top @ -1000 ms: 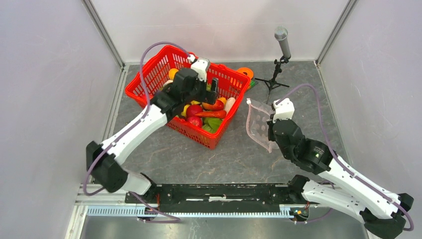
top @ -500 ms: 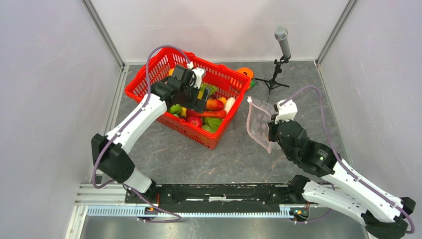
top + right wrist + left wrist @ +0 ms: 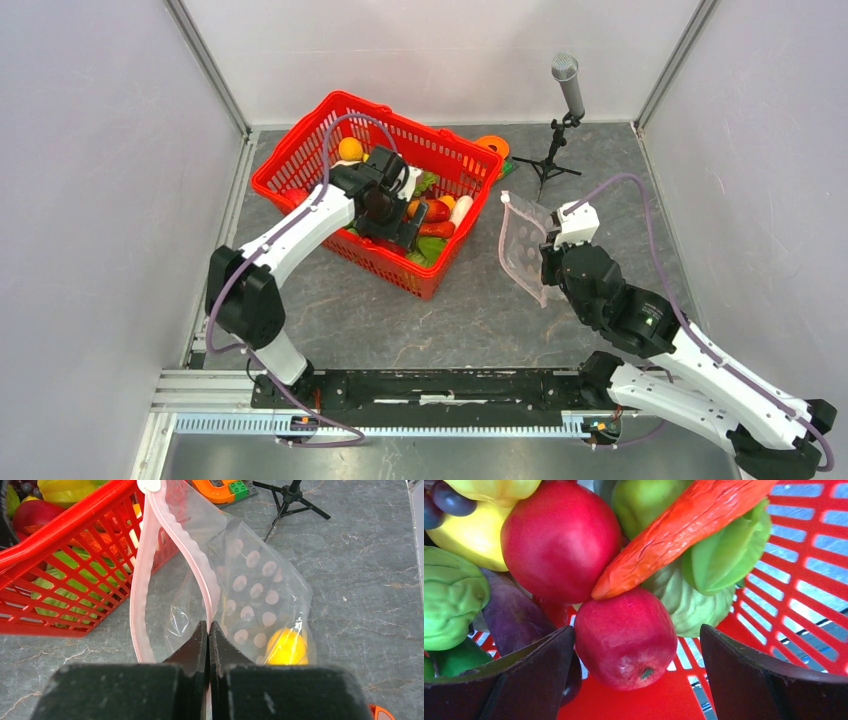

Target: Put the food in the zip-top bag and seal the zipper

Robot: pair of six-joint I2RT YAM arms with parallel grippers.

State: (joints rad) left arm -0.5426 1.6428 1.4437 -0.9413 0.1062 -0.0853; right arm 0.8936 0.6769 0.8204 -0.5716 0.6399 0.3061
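a grey, marbled bench (image 3: 480,310) sits between pale walls (image 3: 90,200), with a metal rail (image 3: 440,385) along its near edge. toward the far left corner, the left jaws gape wide inside the red basket (image 3: 400,275), with a red apple (image 3: 626,637) between them among the food (image 3: 435,212). right of centre, the right jaws pinch the bag (image 3: 520,245) at its pink zipper (image 3: 145,565), which hangs open. a yellow fruit (image 3: 286,647) lies inside. a mic (image 3: 568,80) stands by the far edge.

1. Bright, even, diffuse light from above; shadows on the table (image 3: 480,310) are faint.
2. Left wrist view: sharp, soft sheen on the red fruit (image 3: 624,637).
3. The zip-top bag (image 3: 250,595) glints mildly.
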